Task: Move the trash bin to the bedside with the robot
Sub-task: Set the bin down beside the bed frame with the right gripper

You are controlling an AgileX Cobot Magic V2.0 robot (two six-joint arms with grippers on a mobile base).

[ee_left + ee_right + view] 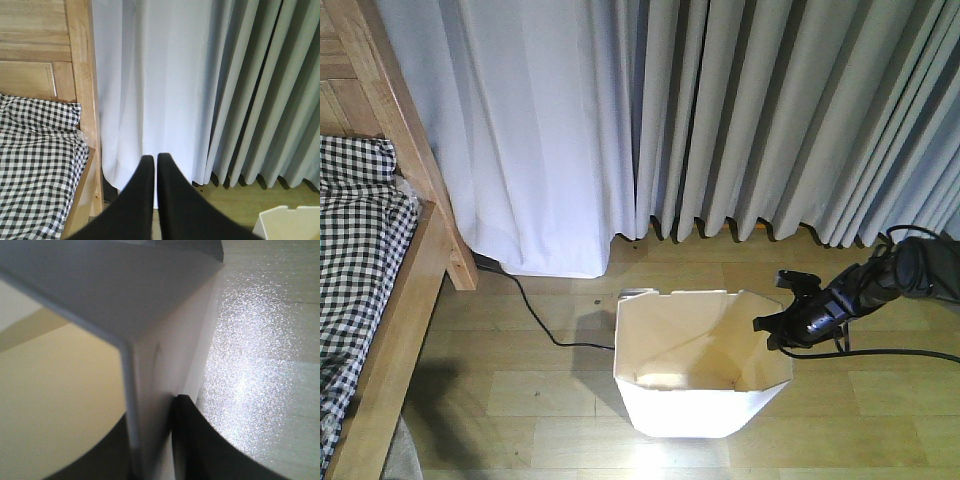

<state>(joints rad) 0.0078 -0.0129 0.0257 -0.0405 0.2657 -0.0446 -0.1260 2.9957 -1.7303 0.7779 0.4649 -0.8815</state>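
Observation:
The white trash bin [692, 408] stands on the wood floor, right of the bed, its angular rim open to the top. My right gripper [772, 327], on a slim black arm, is shut on the bin's right rim. In the right wrist view [150, 440] the thin bin wall [150, 370] runs between one finger [205, 445] outside and the other inside. The bed frame [390, 330] and checked bedding [350, 240] lie at the left. My left gripper [154, 161] is shut on nothing, held in the air facing the curtain. The bin's corner [290, 224] shows low right.
Grey and white curtains [720, 110] hang across the back. A black cable [535, 318] trails over the floor from the bedpost [425, 160] toward the bin. Bare wood floor [520, 400] lies between the bed and the bin.

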